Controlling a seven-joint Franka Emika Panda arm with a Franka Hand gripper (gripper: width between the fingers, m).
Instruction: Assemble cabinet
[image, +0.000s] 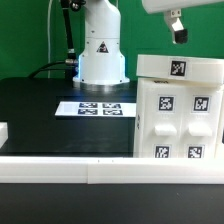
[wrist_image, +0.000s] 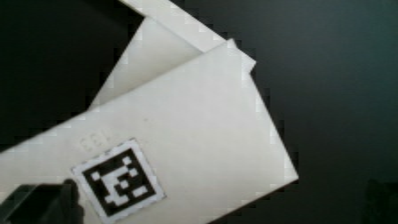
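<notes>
The cabinet (image: 175, 112) is a large white box at the exterior view's right. Its front is made of small panels with black-and-white tags, and a top piece with one tag lies on it. My gripper (image: 178, 36) hangs in the air just above the cabinet's top and touches nothing. In the wrist view the cabinet's white top (wrist_image: 187, 120) with its tag fills the frame below the gripper (wrist_image: 210, 212). One dark finger (wrist_image: 36, 205) shows at the edge. The jaws stand wide apart and hold nothing.
The marker board (image: 96, 107) lies on the black table in front of the robot base (image: 102, 55). A white rail (image: 90, 170) runs along the table's front edge. A small white piece (image: 3, 131) sits at the exterior view's far left.
</notes>
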